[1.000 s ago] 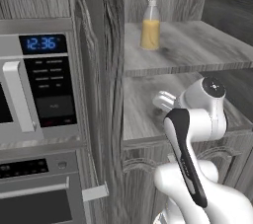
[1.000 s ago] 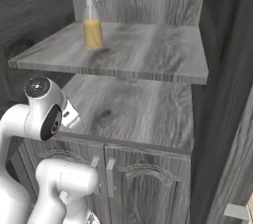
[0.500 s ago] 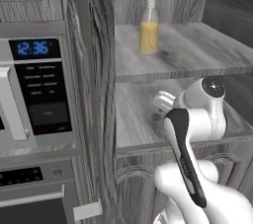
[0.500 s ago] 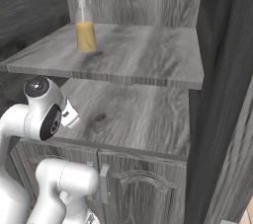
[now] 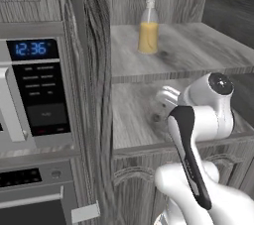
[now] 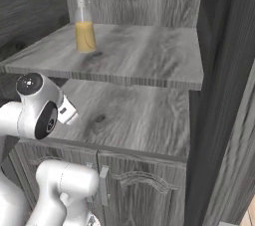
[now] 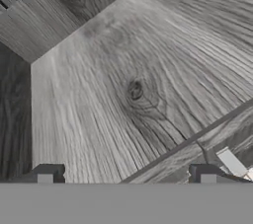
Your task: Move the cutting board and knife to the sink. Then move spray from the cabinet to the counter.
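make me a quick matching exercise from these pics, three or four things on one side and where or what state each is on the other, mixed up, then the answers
Things:
1. spray
2. microwave
3. gripper
4. lower cabinet doors

Places or states:
a. open, nothing between its fingers
b. left of the open cabinet, blue clock lit
c. upright on the upper shelf
d. shut, below the lower shelf

Pairs: 1-c, 2-b, 3-a, 4-d

Open grey wood-grain cabinet (image 5: pixel 99 95): clearance.
Upper wooden shelf (image 6: pixel 149 58) bare toward 3 o'clock of the small orange-liquid spray bottle (image 6: pixel 84 18); lower shelf (image 6: pixel 134 120) unobstructed beneath it.
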You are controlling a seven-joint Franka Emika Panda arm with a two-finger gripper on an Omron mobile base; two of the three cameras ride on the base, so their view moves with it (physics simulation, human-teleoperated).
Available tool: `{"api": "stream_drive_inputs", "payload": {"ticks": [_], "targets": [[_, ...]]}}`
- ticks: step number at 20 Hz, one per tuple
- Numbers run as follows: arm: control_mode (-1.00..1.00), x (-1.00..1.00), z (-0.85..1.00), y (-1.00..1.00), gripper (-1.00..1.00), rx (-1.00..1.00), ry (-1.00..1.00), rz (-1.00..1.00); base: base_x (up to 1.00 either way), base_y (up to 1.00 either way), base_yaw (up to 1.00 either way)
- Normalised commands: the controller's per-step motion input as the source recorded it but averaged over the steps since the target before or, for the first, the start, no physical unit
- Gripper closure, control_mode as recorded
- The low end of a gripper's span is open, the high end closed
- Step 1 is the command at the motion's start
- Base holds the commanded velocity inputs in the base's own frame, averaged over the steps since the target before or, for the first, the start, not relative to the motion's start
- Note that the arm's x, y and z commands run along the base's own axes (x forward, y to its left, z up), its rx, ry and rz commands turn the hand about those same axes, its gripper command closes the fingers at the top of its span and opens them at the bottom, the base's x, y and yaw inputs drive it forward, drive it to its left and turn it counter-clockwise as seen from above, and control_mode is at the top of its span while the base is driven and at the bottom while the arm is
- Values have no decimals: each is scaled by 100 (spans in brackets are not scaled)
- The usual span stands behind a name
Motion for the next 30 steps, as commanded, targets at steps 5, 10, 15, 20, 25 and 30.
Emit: {"api": "stream_drive_inputs", "payload": {"ticks": [5, 10, 15, 20, 25, 30], "targets": [[-100, -36, 100, 0, -100, -25, -15, 7, 0, 0, 0], [-100, -40, 100, 0, -100, -32, -14, 16, 0, 0, 0], [-100, -35, 100, -8, -100, -7, -22, 19, 0, 0, 0], [-100, -1, 99, -4, -100, 0, -16, 19, 0, 0, 0], [-100, 32, 50, 7, -100, -4, 5, 8, 0, 0, 0], [-100, 31, 40, 16, -100, -13, 8, 0, 0, 0, 0]]}}
